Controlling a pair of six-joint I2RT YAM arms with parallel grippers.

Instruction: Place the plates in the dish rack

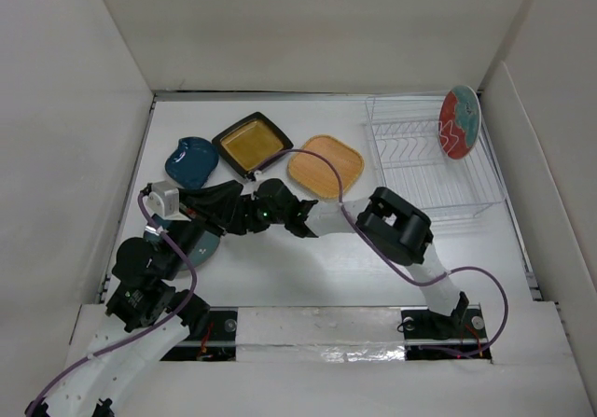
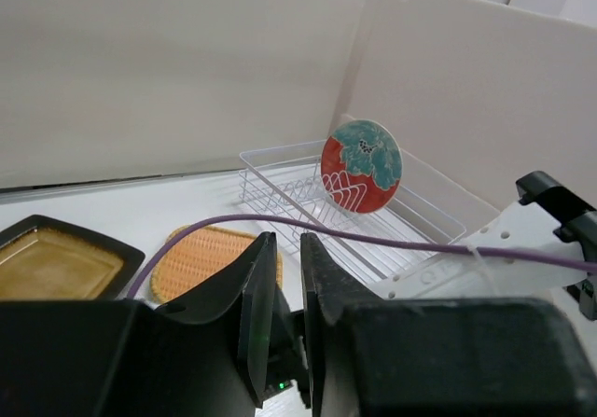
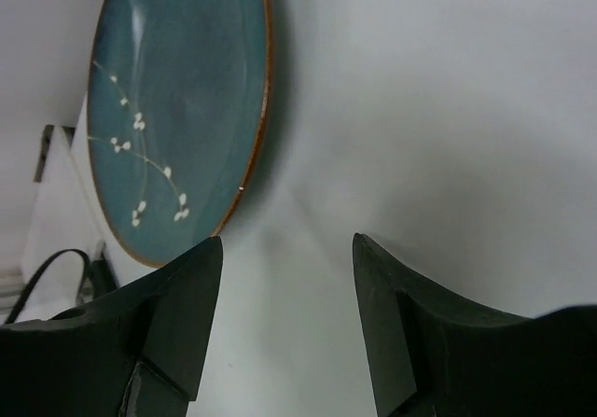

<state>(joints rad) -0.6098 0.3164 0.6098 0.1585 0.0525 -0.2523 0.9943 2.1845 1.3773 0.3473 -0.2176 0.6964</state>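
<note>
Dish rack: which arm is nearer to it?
Right. The right arm bends in front of the dish rack, at its near-left corner; the left arm is far to its left, above the dark teal plate.

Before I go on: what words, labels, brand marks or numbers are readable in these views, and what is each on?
Readable text: none in any view.
White arm link, left wrist view: faint marks, too blurred to read.
Red plate in the rack: teal painted pattern only, no lettering.
Dark teal plate: white blossom sprigs only, no lettering.
</note>
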